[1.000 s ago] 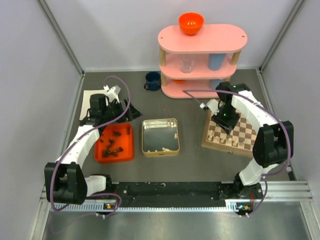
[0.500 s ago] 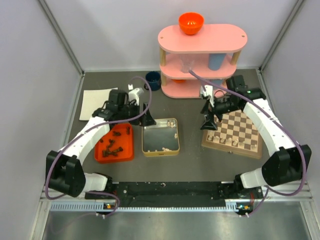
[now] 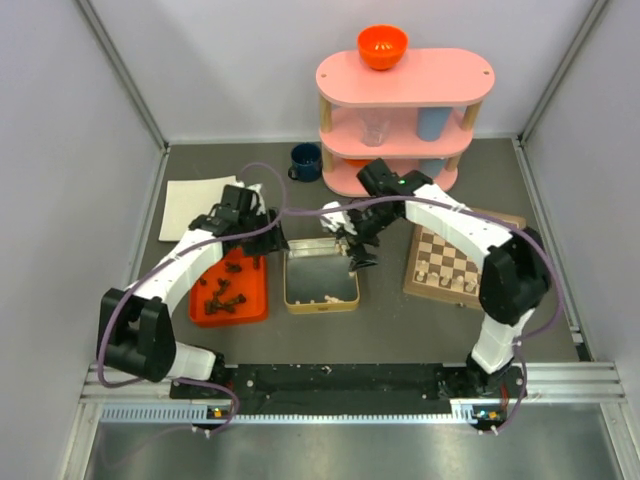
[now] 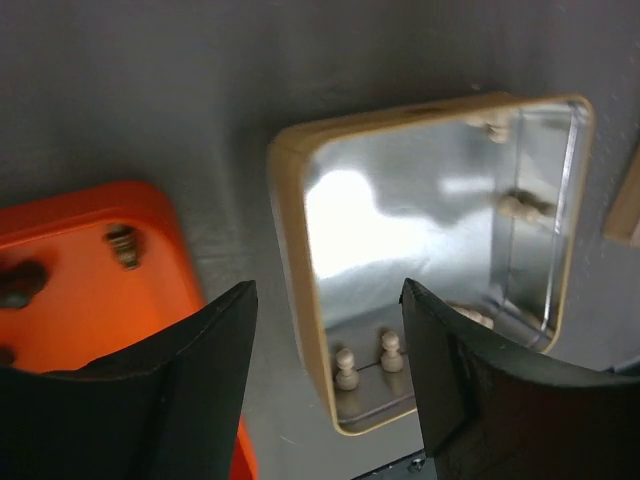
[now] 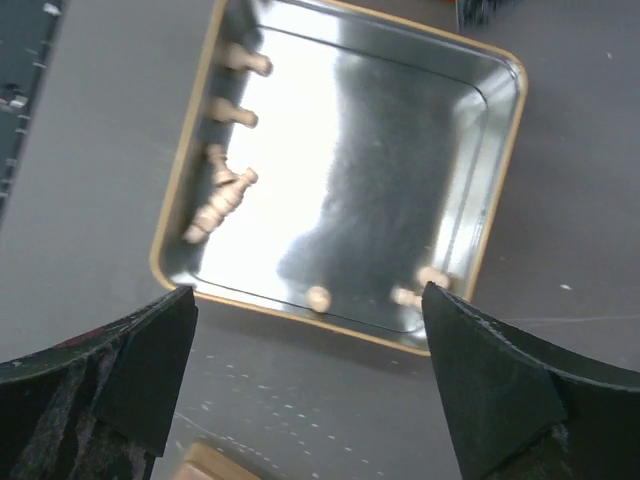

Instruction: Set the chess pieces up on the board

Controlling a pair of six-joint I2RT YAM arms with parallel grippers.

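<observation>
The board [image 3: 470,250] lies at the right, with a few pale chess pieces [image 3: 449,283] on its near row. Dark chess pieces [image 3: 222,292] lie in an orange tray [image 3: 254,300]. More pale pieces [image 5: 222,200] lie loose in a square silver tin [image 3: 292,275]. My left gripper [image 3: 272,243] hovers over the tin's left rim [image 4: 290,240], open and empty, with two pale pawns [image 4: 346,368] standing just inside the rim. My right gripper [image 3: 357,254] hangs over the tin's far right corner, jaws wide and holding nothing. The right gripper [image 5: 310,340] frames the tin's edge [image 5: 300,310].
A pink three-tier shelf [image 3: 405,120] stands at the back with an orange bowl [image 3: 382,46] on top and cups inside. A dark blue mug [image 3: 306,162] sits left of it. A white cloth [image 3: 190,205] lies at the far left. Grey walls enclose the table.
My right arm swung left from the board to the tin and its jaws opened wide. My left arm turned and sank lower near the tin's left rim, its jaws narrowing somewhat.
</observation>
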